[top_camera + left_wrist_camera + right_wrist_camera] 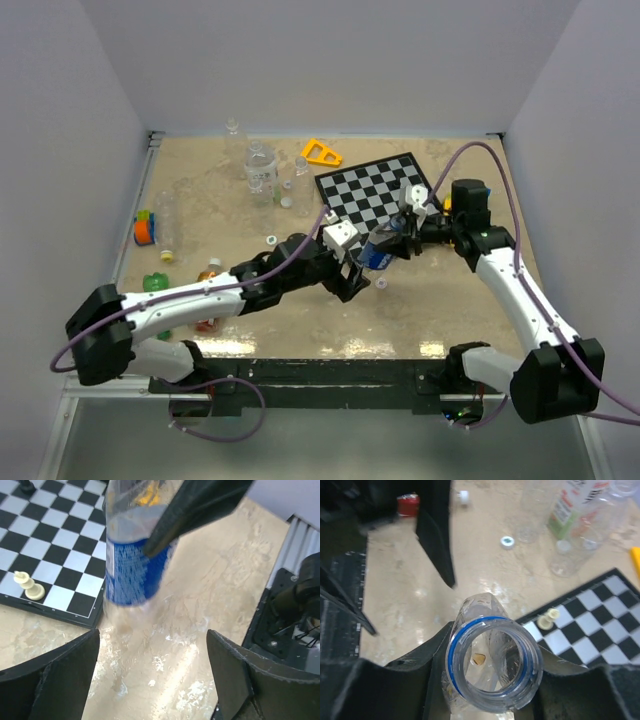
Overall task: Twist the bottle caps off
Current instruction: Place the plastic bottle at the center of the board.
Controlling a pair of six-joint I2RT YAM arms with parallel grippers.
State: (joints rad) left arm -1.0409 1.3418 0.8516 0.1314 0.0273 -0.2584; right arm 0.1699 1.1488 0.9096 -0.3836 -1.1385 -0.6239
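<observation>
The right gripper (pixel 398 243) squeezes the clear plastic bottle with the blue label (pixel 492 662), up over the tan table (pixel 440 310) beside the black-and-white chessboard (pixel 375 190). The bottle's top has no cap. The left gripper (pixel 152 636) has its 2 fingers (pixel 60 675) spread wide, holding nothing.

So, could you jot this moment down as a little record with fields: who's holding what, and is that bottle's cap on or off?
held item: clear bottle with blue label
held by: right gripper, closed around its upper part
cap: off; mouth open, blue ring on the neck
left gripper: open, fingers wide apart near the bottle, holding nothing
loose on table: white cap
nearby: chessboard with a pale chess piece on it
</observation>
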